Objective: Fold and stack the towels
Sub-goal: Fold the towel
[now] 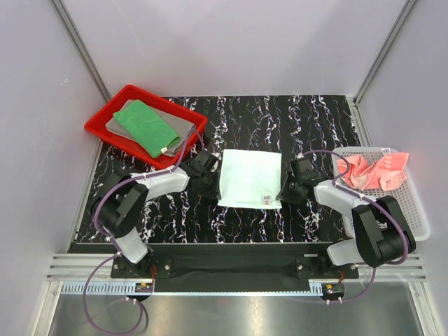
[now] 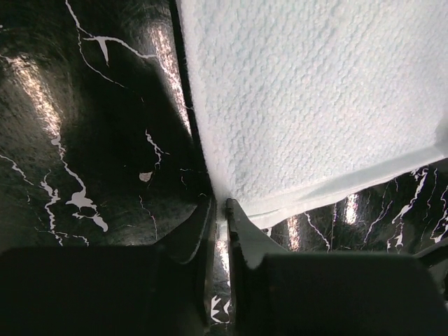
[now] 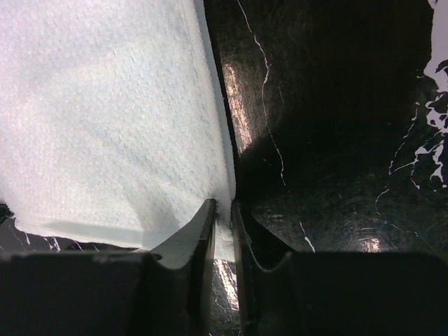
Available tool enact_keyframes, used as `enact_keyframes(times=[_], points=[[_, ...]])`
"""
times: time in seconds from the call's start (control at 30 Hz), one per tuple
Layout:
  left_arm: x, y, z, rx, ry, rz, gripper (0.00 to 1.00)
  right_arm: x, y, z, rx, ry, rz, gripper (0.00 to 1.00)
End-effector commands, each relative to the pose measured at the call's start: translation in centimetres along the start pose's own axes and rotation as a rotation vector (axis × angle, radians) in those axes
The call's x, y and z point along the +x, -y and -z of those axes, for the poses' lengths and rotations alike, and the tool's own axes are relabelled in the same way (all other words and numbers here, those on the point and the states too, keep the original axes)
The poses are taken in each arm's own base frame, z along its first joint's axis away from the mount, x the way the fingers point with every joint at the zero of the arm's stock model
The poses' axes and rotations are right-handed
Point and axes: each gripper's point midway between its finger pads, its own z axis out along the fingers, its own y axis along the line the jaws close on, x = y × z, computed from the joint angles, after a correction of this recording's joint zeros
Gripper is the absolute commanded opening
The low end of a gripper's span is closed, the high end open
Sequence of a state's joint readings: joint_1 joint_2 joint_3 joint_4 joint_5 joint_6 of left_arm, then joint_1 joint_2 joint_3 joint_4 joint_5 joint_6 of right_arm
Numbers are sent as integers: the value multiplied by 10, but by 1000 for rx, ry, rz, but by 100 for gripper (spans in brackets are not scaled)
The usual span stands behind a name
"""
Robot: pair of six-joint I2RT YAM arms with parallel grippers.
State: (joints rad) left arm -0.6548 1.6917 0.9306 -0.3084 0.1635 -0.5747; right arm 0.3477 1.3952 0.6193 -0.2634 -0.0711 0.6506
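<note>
A white towel [image 1: 248, 176] with a small label [image 1: 267, 199] lies flat in the middle of the black marbled table. My left gripper [image 1: 217, 183] is at its left edge. In the left wrist view this gripper [image 2: 222, 206] is shut on the edge of the white towel [image 2: 315, 98] near a corner. My right gripper [image 1: 282, 192] is at the opposite edge. The right wrist view shows it [image 3: 224, 204] shut on the edge of the towel [image 3: 105, 112]. A green towel [image 1: 145, 124] lies folded on a grey towel [image 1: 183, 126]. A salmon-pink towel [image 1: 371, 171] lies crumpled.
The green and grey towels rest in a red tray [image 1: 105, 126] at the back left. The pink towel sits in a white mesh basket [image 1: 413, 210] at the right edge. Grey walls enclose the table on three sides.
</note>
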Motion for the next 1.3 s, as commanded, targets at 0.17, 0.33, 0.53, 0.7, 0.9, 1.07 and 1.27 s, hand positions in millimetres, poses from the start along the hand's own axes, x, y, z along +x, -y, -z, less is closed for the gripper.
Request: enact_keyframes(times=[0.17, 0.33, 0.53, 0.7, 0.9, 1.07, 1.27], points=[[-6, 12, -1, 49, 11, -5, 0, -4, 0, 7, 17, 27, 15, 28], [-8, 13, 2, 47, 6, 2, 0, -4, 0, 9, 12, 31, 29, 0], [-15, 11, 9, -3, 7, 0, 24, -9, -1, 13, 24, 43, 29, 22], [-11, 15, 6, 25, -8, 1, 4, -10, -3, 13, 11, 46, 31, 15], [-11, 20, 7, 49, -11, -2, 0, -13, -6, 16, 5, 55, 32, 5], [-19, 26, 16, 54, 7, -1, 0, -18, -9, 20, 4, 60, 48, 16], [-19, 27, 18, 56, 8, 0, 0, -16, -8, 18, 7, 54, 56, 0]])
